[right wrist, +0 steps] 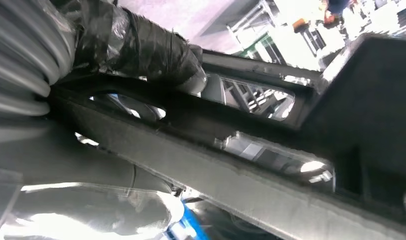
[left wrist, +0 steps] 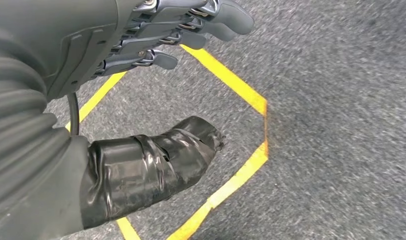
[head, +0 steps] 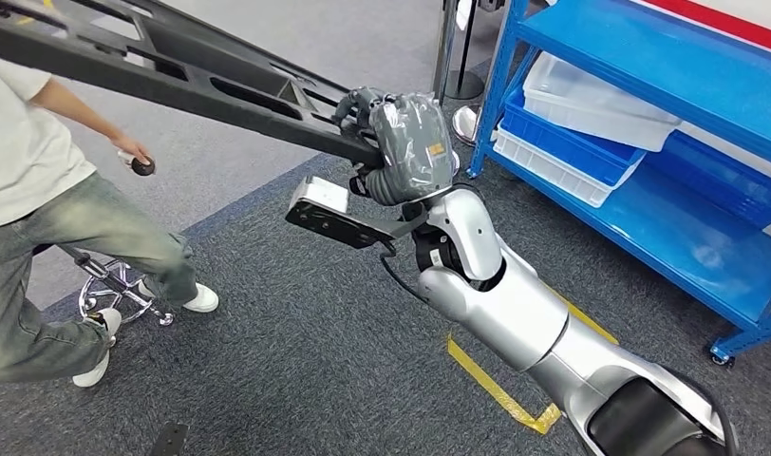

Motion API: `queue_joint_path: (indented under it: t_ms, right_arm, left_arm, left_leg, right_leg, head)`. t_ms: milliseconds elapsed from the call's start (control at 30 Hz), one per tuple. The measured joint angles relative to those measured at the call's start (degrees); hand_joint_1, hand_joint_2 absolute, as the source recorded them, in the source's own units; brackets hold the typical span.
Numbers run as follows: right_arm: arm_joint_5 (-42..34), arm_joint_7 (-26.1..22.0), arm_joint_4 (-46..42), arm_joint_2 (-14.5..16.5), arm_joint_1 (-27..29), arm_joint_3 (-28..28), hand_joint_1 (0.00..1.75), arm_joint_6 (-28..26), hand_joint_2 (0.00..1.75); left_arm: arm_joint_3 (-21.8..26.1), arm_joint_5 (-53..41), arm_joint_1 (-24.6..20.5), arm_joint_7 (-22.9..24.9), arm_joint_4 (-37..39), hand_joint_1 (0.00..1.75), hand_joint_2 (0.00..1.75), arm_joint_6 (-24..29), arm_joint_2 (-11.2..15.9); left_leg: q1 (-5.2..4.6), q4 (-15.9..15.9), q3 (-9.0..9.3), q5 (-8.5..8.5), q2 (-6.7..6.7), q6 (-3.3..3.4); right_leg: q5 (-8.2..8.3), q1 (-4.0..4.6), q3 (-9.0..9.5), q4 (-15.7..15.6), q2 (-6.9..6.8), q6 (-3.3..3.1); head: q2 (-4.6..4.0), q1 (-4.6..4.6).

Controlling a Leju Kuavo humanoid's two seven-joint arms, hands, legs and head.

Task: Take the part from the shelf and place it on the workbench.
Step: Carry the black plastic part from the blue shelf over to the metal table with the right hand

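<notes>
At lower right of the head view the silver right arm rises to the right hand (head: 410, 142), clamped around the near end of the part (head: 173, 66). This long black frame runs from the grip toward the upper left, overhanging a person (head: 40, 190) beside a stool (head: 116, 285). The left hand (left wrist: 156, 40) hangs over carpet, fingers loosely apart and holding nothing. The blue shelf (head: 648, 114) stands upper right. No workbench is visible in the head view.

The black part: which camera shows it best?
The head view: the long black part stretches across it, gripped by the right hand. The right wrist view shows a dark close-up; the left wrist view shows carpet.
</notes>
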Motion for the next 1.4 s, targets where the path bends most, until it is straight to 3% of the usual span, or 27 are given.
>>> queue_joint_path:
  t_ms: [33,100,167,200,233,267,333,367,400,467,533,600,667,733,767,800,900,967,1033,1100,1167,1233,1267,1300,1333,1400]
  right_arm:
    - [0.48,0.2,-0.11,-0.11,0.01,-0.01,1.75,0.09,1.75]
    - [1.14,0.68,-0.46,-0.46,-0.03,-0.09,1.75,0.52,1.75]
    - [1.61,1.11,-0.82,-1.07,0.05,-0.26,1.75,1.17,1.75]
    - [1.84,1.33,-0.96,-1.49,0.19,-0.35,1.75,1.47,1.75]
    - [2.22,1.63,-1.1,-1.91,0.37,-0.4,1.75,1.77,1.75]
    - [2.75,2.01,-1.28,-2.36,0.51,-0.45,1.75,2.01,1.75]
    - [4.13,2.75,-1.92,-3.23,0.63,-0.64,1.75,2.5,1.75]
    - [4.71,3.03,-2.31,-3.66,0.6,-0.8,1.75,2.71,1.75]
    - [5.08,3.2,-2.8,-4.03,0.58,-1.0,1.75,2.92,1.75]
    - [5.33,3.4,-3.67,-4.64,0.54,-1.35,1.75,3.28,1.75]
    - [5.4,3.61,-4.31,-4.97,0.52,-1.5,1.75,3.54,1.75]
    - [5.59,3.81,-4.8,-5.1,0.49,-1.51,1.75,3.77,1.75]
    - [5.83,3.91,-5.21,-5.24,0.52,-1.52,1.75,3.99,1.75]
    - [5.97,3.93,-5.39,-5.4,0.69,-1.52,1.75,4.14,1.75]
    - [6.01,3.95,-5.46,-5.48,0.79,-1.52,1.75,4.17,1.75]
    - [6.03,3.96,-5.54,-5.54,0.86,-1.52,1.75,4.19,1.75]
    - [6.07,3.97,-5.92,-5.63,0.88,-1.52,1.75,4.19,1.75]
    - [6.07,3.96,-6.21,-5.66,0.84,-1.55,1.75,4.18,1.75]
    - [6.07,3.96,-6.48,-5.69,0.84,-1.57,1.75,4.18,1.75]
    - [6.1,4.0,-6.71,-5.79,0.81,-1.57,1.75,4.18,1.75]
    - [6.15,4.1,-6.82,-6.04,0.81,-1.64,1.75,4.18,1.75]
    - [6.16,4.26,-6.83,-6.38,1.08,-1.72,1.75,4.19,1.75]
    - [6.15,4.37,-6.83,-6.53,1.29,-1.73,1.75,4.2,1.75]
    - [6.15,4.46,-6.83,-6.66,1.44,-1.74,1.75,4.2,1.75]
    - [6.15,4.54,-6.84,-6.78,1.52,-1.75,1.75,4.21,1.75]
    - [6.15,4.58,-6.85,-6.95,1.51,-1.8,1.75,4.23,1.75]
  left_arm:
    - [-0.05,-0.1,0.13,-0.01,0.0,0.0,1.75,-0.1,0.02]
    - [-0.24,-0.37,0.22,-0.19,0.0,0.0,1.75,-0.16,0.04]
    - [-0.5,-0.53,0.02,-0.33,0.0,0.0,1.75,-0.22,0.03]
    - [-0.64,-0.55,-0.08,-0.33,0.0,0.0,1.75,-0.3,0.03]
    - [-0.78,-0.55,-0.08,-0.34,0.0,0.0,1.75,-0.45,0.03]
    - [-0.91,-0.56,-0.02,-0.34,0.0,0.0,1.75,-0.65,0.02]
    - [-1.12,-0.57,0.12,-0.41,0.0,0.0,1.75,-1.02,0.02]
    - [-1.21,-0.58,0.14,-0.45,0.0,0.0,1.75,-1.12,0.02]
    - [-1.31,-0.6,0.08,-0.49,0.0,0.0,1.75,-1.19,0.02]
    - [-1.54,-0.69,0.02,-0.5,0.0,0.0,1.75,-1.27,0.04]
    - [-1.7,-0.85,0.26,-0.46,0.0,0.0,1.75,-1.34,0.1]
    - [-1.74,-0.93,0.46,-0.42,0.0,0.0,1.75,-1.39,0.07]
    - [-1.77,-0.89,0.24,-0.39,0.0,0.0,1.75,-1.42,0.04]
    - [-1.81,-0.81,0.06,-0.38,0.0,0.0,1.75,-1.5,0.05]
    - [-1.84,-0.79,0.06,-0.38,0.0,0.0,1.75,-1.55,0.03]
    - [-1.86,-0.78,0.08,-0.38,0.0,0.0,1.75,-1.58,0.02]
    - [-1.91,-0.78,-0.05,-0.42,0.0,0.0,1.75,-1.59,0.12]
    - [-2.02,-0.77,-0.23,-0.48,0.0,0.0,1.75,-1.58,0.16]
    - [-2.11,-0.75,-0.18,-0.5,0.0,0.0,1.75,-1.57,0.19]
    - [-2.15,-0.67,-0.02,-0.52,0.0,0.0,1.75,-1.57,0.19]
    - [-2.17,-0.58,-0.13,-0.54,0.0,0.0,1.75,-1.57,0.15]
    - [-2.21,-0.58,-0.33,-0.52,0.0,0.0,1.75,-1.57,0.15]
    - [-2.22,-0.58,-0.32,-0.51,0.0,0.0,1.75,-1.57,0.15]
    - [-2.24,-0.58,-0.27,-0.49,0.0,0.0,1.75,-1.58,0.15]
    - [-2.25,-0.58,-0.23,-0.45,0.0,0.0,1.75,-1.59,0.15]
    - [-2.28,-0.58,-0.22,-0.34,0.0,0.0,1.75,-1.62,0.14]
  left_leg:
    - [0.17,-0.32,0.25,0.09,-0.57,0.29]
    - [0.58,-1.03,0.92,0.36,-1.65,0.91]
    - [0.72,-1.2,1.14,0.44,-2.84,1.27]
    - [0.68,-1.15,1.12,0.44,-3.54,1.36]
    - [0.66,-1.06,1.11,0.4,-4.31,1.4]
    - [0.64,-0.92,1.1,0.34,-5.08,1.41]
    - [0.66,-0.43,1.04,0.12,-6.62,1.24]
    - [0.63,-0.09,0.84,-0.05,-7.33,1.04]
    - [0.62,0.25,0.53,-0.16,-8.03,0.79]
    - [0.87,0.54,-0.15,-0.11,-9.19,0.08]
    - [1.23,0.43,-0.44,0.03,-9.78,-0.63]
    - [1.06,2.3,-1.36,-1.08,-7.17,-1.2]
    - [0.99,8.21,-4.31,-3.94,-3.66,-1.73]
    - [1.25,14.38,-7.63,-6.06,-2.71,-2.18]
    - [1.32,15.09,-8.09,-5.77,-2.58,-2.3]
    - [1.35,13.58,-7.37,-4.54,-2.4,-2.32]
    - [0.92,2.54,-1.54,-0.15,0.06,-1.61]
    - [0.46,-0.15,-0.16,0.09,0.87,-0.67]
    - [0.48,-0.26,-0.01,0.14,-0.32,0.09]
    - [0.76,-0.9,0.56,0.34,-1.51,0.7]
    - [0.92,-1.27,0.94,0.48,-2.67,1.22]
    - [0.88,-1.21,0.96,0.43,-4.01,1.51]
    - [0.85,-1.12,0.97,0.38,-4.8,1.54]
    - [0.84,-0.98,0.98,0.31,-5.59,1.53]
    - [0.85,-0.75,0.99,0.2,-6.4,1.44]
    - [0.96,-0.13,0.67,-0.11,-7.86,1.08]
  right_leg:
    - [-0.25,-0.05,0.22,0.07,0.04,0.36]
    - [-2.02,-0.14,-0.55,2.54,2.11,0.92]
    - [-5.25,-0.25,-3.83,9.24,4.74,1.09]
    - [-6.42,-0.24,-5.75,12.78,5.25,1.11]
    - [-6.6,-0.23,-7.09,14.91,5.45,1.12]
    - [-5.69,-0.23,-7.53,15.06,5.56,1.08]
    - [-1.43,-0.35,-5.47,9.38,6.33,0.86]
    - [0.19,-0.48,-3.96,5.76,7.61,0.72]
    - [1.2,-0.65,-2.75,2.93,8.77,0.61]
    - [1.25,-0.61,-1.9,0.88,9.99,0.33]
    - [1.48,-0.53,-1.59,0.37,8.8,-0.23]
    - [1.67,-0.74,-1.01,-0.29,7.54,-0.91]
    - [1.59,-0.73,-0.68,-0.55,6.24,-1.34]
    - [1.38,-0.64,-0.65,-0.51,4.85,-1.48]
    - [1.27,-0.62,-0.62,-0.49,4.16,-1.45]
    - [1.14,-0.61,-0.56,-0.45,3.49,-1.37]
    - [0.61,-0.44,-0.15,-0.32,1.71,-0.82]
    - [0.32,-0.21,0.12,-0.4,0.75,-0.21]
    - [0.03,-0.06,0.48,-0.66,-0.25,0.5]
    - [-1.15,-0.22,0.38,0.59,0.91,1.06]
    - [-4.19,-0.52,-2.06,6.29,3.85,1.27]
    - [-6.93,-0.57,-5.99,13.65,5.3,1.3]
    - [-6.85,-0.58,-7.17,15.32,5.51,1.31]
    - [-5.62,-0.6,-7.35,14.83,5.65,1.28]
    - [-3.45,-0.63,-6.47,12.17,5.97,1.19]
    - [0.5,-0.89,-3.45,4.52,8.52,0.98]
  head:
    - [0.0,0.02]
    - [0.0,0.2]
    - [0.0,0.4]
    - [0.0,0.47]
    - [0.0,0.47]
    - [0.0,0.47]
    - [0.0,0.49]
    - [0.0,0.48]
    - [0.0,0.43]
    - [0.0,0.43]
    - [0.0,0.5]
    - [0.0,0.16]
    - [0.0,-0.2]
    - [0.0,-0.23]
    - [0.0,-0.24]
    - [0.0,-0.23]
    - [0.0,-0.21]
    - [0.0,-0.17]
    - [0.0,-0.14]
    - [0.0,-0.01]
    - [0.0,0.24]
    - [0.0,0.39]
    - [0.0,0.4]
    - [0.0,0.41]
    - [0.0,0.41]
    - [0.0,0.43]
